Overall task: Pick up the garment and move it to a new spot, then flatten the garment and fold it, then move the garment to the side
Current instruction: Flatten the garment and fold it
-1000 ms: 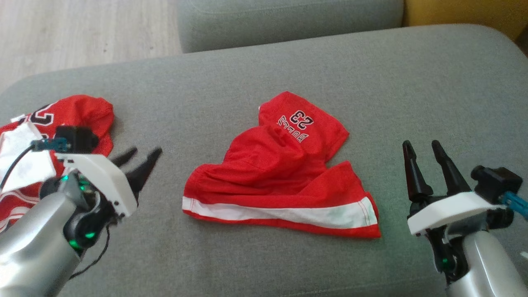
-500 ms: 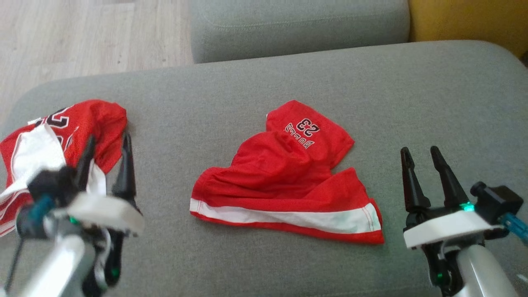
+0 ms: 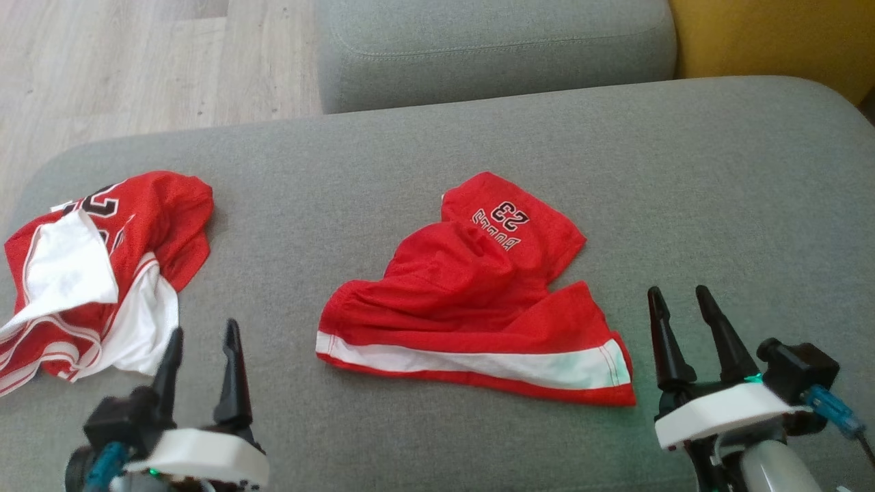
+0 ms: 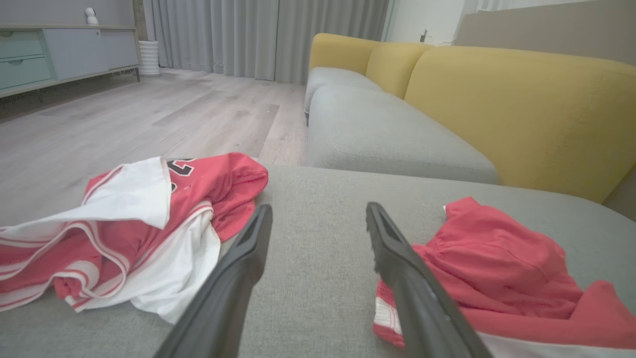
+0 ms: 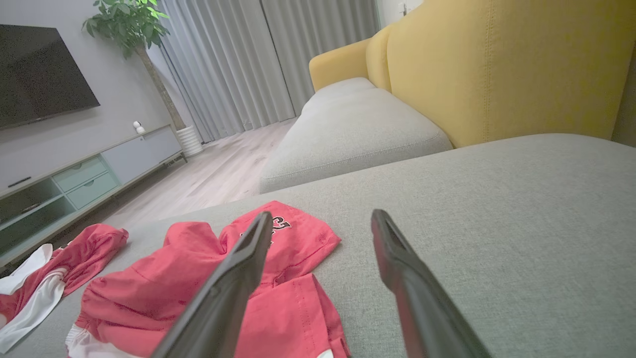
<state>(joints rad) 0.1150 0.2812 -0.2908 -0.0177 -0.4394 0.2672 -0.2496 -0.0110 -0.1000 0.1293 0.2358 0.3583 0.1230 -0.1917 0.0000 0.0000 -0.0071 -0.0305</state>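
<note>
Left claw (image 3: 204,328) and right claw (image 3: 679,292), both spread and empty, are flanking limp, light-looking red shorts (image 3: 472,301), probably best pinched at the white-striped hem (image 3: 472,361).

Red shorts (image 3: 472,301): "23", "BULLS", printed upside down in head view.

The crumpled red mesh shorts with a white stripe (image 3: 472,301) are lying near the middle of the wide grey fabric sofa seat (image 3: 437,143). The rumpled red-and-white mesh jersey (image 3: 102,273) is lying well apart to their left, by the seat's left edge. The left end effector (image 3: 204,328) is hovering in front, between the two garments; the right end effector (image 3: 677,290) is hovering just right of the shorts. A second grey seat cushion (image 3: 492,48) is sitting behind, with pale wooden floor (image 3: 137,61) left of it and a yellow upholstered backrest (image 3: 772,34) right of it.
</note>
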